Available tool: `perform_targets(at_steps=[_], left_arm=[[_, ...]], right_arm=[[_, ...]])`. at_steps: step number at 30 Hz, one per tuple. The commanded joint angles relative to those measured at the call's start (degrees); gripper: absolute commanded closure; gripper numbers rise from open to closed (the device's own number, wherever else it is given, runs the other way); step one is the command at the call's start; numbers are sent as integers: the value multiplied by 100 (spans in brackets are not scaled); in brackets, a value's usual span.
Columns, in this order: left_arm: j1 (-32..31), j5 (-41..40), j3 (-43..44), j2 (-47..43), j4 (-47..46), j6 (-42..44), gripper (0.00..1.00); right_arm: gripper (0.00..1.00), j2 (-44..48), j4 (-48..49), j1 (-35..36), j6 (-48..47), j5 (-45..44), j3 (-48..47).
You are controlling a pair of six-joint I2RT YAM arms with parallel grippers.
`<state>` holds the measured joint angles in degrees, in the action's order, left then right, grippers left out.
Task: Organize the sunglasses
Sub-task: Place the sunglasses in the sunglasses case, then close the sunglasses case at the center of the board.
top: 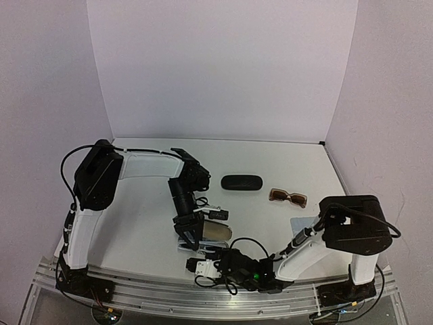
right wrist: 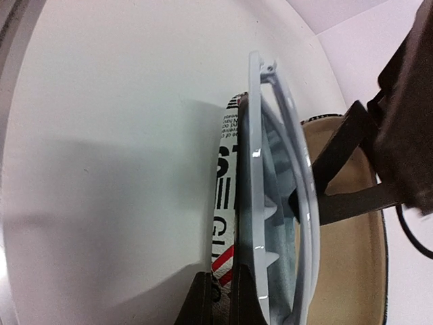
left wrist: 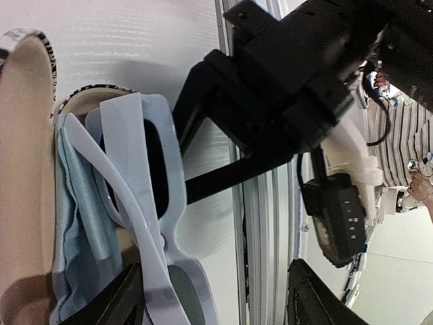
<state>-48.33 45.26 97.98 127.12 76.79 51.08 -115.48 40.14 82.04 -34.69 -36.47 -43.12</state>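
White sunglasses [left wrist: 169, 230] in striped case [left wrist: 27, 169], left gripper [left wrist: 216, 301] apart, right gripper [right wrist: 222, 298] seemingly pinching case

A robotics lab: white backdrop [top: 223, 68], aluminium rail [top: 149, 286]

Colour notes for you:
- White-framed sunglasses [left wrist: 145, 203]: frame white, lenses dark, near black.
- Cloth [left wrist: 81, 223] under them: pale blue.
- Striped case [left wrist: 27, 169]: lining beige-tan, rim in black-and-white stripes. In your right wrist view, shell white with black lettering and red marks.
- Second case [top: 241, 183]: plain black.
- Brown sunglasses [top: 288, 197]: frame translucent brown, lenses brown.
- Second cloth [top: 302, 222]: pale blue.
- Table [top: 149, 223]: white.
- Backdrop [top: 223, 68]: pale lilac-white.
- Left arm [top: 145, 164] and right arm [top: 304, 254]: white links, black housings.
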Motion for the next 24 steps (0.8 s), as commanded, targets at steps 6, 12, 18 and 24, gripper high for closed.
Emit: perform_targets(at_steps=[6, 12, 18, 24], left_arm=[[585, 698, -148, -889, 207, 862, 32], [828, 1046, 356, -569, 496, 899, 37], [906, 566, -20, -975, -806, 577, 31], [841, -391, -1120, -1261, -2655, 787, 25]], right_arm=[[96, -131, -1301, -37, 155, 271, 302], [96, -125, -1303, -39, 61, 285, 315], [96, 22, -1301, -39, 8, 406, 405], [96, 73, -1312, -39, -13, 547, 388]])
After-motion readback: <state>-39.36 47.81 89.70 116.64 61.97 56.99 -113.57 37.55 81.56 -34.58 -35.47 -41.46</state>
